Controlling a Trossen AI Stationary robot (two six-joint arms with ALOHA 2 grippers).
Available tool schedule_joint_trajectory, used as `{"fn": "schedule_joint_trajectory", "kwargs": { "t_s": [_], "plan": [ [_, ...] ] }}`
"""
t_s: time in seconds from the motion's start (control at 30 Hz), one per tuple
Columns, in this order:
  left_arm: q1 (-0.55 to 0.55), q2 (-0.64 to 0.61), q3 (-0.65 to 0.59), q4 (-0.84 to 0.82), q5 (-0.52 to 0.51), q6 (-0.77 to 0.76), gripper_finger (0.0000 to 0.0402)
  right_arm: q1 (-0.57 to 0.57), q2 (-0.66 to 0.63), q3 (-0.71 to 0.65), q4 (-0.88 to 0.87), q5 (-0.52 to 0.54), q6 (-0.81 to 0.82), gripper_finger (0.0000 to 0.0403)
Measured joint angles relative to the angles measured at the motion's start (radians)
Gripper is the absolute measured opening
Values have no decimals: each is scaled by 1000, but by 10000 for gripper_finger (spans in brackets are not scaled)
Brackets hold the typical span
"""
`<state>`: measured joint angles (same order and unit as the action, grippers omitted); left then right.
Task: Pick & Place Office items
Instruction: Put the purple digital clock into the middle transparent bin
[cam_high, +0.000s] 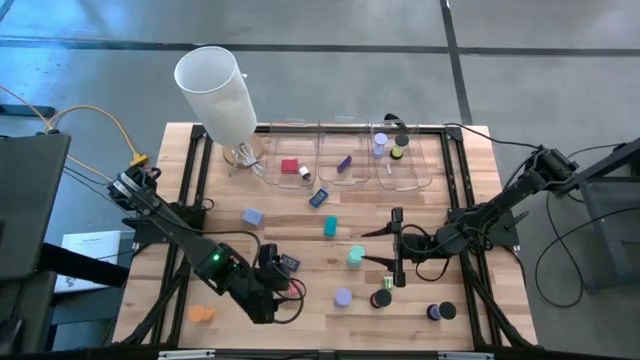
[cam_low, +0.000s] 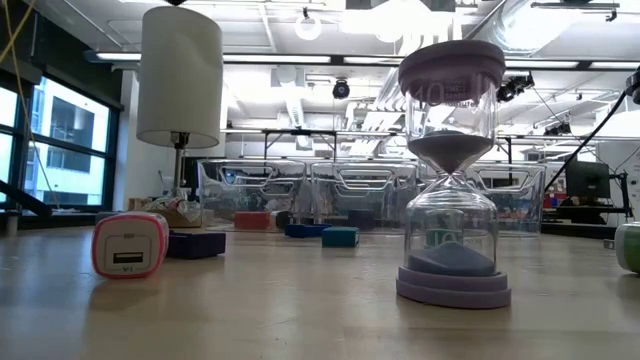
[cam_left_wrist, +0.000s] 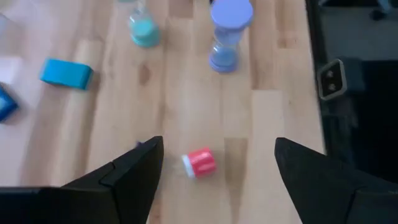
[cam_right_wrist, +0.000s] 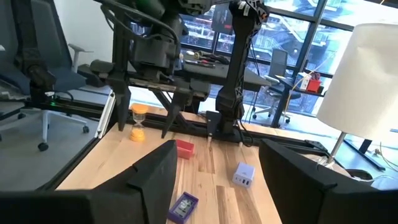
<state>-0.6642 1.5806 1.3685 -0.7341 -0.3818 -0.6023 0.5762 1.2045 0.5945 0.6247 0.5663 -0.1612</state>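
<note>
Office items, scattered over a wooden table (cam_high: 300, 300) and in clear bins along its far edge.

Loose on the table:
- Lavender hourglass (cam_high: 343, 297), upright, near the front edge between the two arms; it stands large in the low view (cam_low: 452, 180), sand in both bulbs.
- Teal hourglass (cam_high: 355, 257), upright, just behind the lavender one.
- Red-and-white charger block (cam_left_wrist: 199, 162), lying on its side below the left gripper's fingers, untouched; in the low view (cam_low: 130, 245) its socket end faces the camera.
- Teal block (cam_high: 330, 228), mid-table; blue flat piece (cam_high: 319, 198) behind it, near the bins.
- Lavender block (cam_high: 252, 216), left of centre.
- Orange hourglass (cam_high: 203, 314), front left corner.
- Green-and-black round piece (cam_high: 382, 298), just beside the right gripper; dark round piece (cam_high: 441, 312), front right.

In the bins:
- Left bin (cam_high: 290, 150): red block (cam_high: 290, 168) and a small pale piece.
- Middle bin (cam_high: 345, 148): purple piece (cam_high: 344, 164).
- Right bin (cam_high: 405, 150): pale lavender, yellow and dark round pieces.

Other:
- Lamp with tall white shade (cam_high: 215, 93), far left corner.
- Left gripper (cam_high: 283, 266), well above the front left of the table, fingers spread wide and holding nothing.
- Right gripper (cam_high: 398, 246), mid-right of the table, fingers partly open, holding nothing.
</note>
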Motion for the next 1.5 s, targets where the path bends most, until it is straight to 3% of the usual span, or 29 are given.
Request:
{"fn": "schedule_joint_trajectory", "kwargs": {
  "t_s": [0.1,0.5,0.87,1.5],
  "plan": [
    [24,0,0,-24,43,15,301,0,0,0,0,0,0,217],
    [65,3,0,-46,44,80,301,0,0,0,0,0,-19,217],
    [65,110,0,-190,13,240,301,0,0,0,0,3,-20,217],
    [127,183,-4,-246,6,310,300,0,0,1,0,-23,-20,217]
  ]
}}
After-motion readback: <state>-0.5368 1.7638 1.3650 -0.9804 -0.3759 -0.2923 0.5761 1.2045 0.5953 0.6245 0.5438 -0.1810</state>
